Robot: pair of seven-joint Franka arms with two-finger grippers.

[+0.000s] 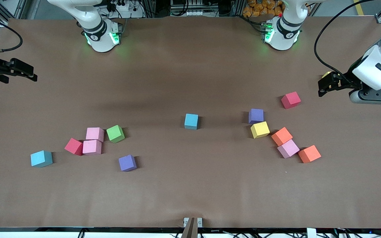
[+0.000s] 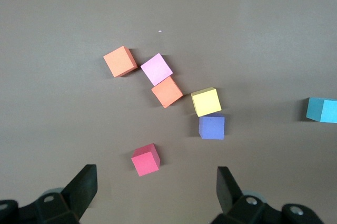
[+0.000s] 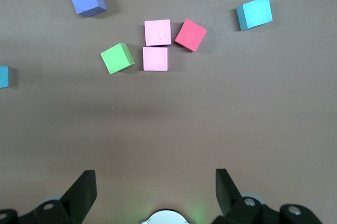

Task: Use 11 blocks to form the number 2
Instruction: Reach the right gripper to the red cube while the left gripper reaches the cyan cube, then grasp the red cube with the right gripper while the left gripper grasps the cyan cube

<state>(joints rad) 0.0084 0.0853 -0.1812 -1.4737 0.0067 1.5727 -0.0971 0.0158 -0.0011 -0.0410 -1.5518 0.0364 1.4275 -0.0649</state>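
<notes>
Table (image 1: 190,198) bare of any digit; number 2 not begun. Both arms wait drawn back at their own ends, presumably to leave the middle free for building. Left gripper (image 1: 325,86) hangs over its end of the table, jaws spread, empty. Right gripper (image 1: 23,71) likewise at its end, spread, empty. Blocks (image 1: 92,147) loose, fourteen counted: six toward the right arm's end around the green block (image 1: 115,133), seven toward the left arm's end around a yellow block (image 1: 260,129), one light blue block (image 1: 191,121) between the groups.

Brown tabletop (image 1: 190,191) carries scattered blocks (image 1: 190,121): two clusters toward either arm's end, one light blue between.
</notes>
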